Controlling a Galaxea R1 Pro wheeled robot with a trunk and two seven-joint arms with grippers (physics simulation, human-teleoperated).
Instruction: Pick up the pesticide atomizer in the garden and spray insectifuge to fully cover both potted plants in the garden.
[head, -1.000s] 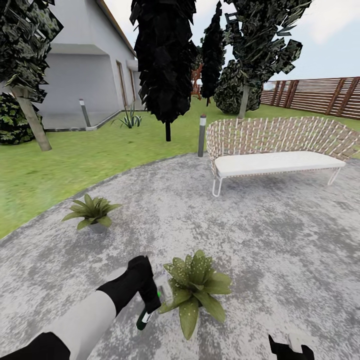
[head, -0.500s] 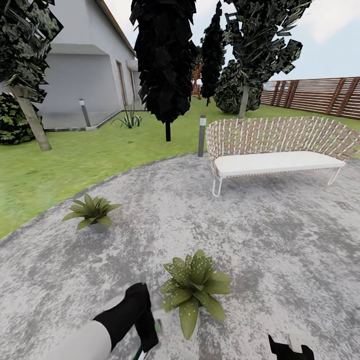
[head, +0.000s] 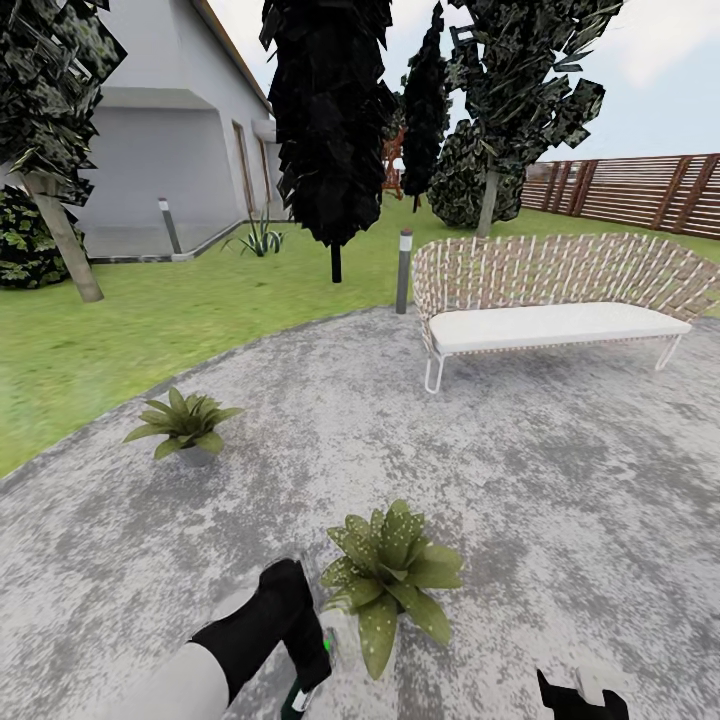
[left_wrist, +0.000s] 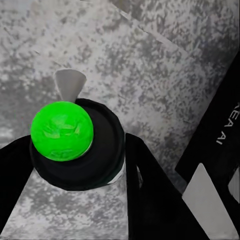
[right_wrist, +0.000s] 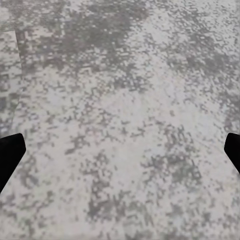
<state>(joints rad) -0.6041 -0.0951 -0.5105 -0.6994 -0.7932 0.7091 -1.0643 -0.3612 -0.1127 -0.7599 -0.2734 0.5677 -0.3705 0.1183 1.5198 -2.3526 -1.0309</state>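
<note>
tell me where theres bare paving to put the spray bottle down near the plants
Widest free patch: the grey paving between the far potted plant, the near potted plant and the wicker bench. Paving right of the near plant, toward the right gripper, is bare too. Crowded spot: the near plant's left side, where the left gripper holds the atomizer.

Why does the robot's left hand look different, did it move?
Yes. The left gripper with the pesticide atomizer dropped lower beside the near potted plant, then edged back toward it.

Head view high over the paving (head: 520, 470); both wrist views close above it
</note>
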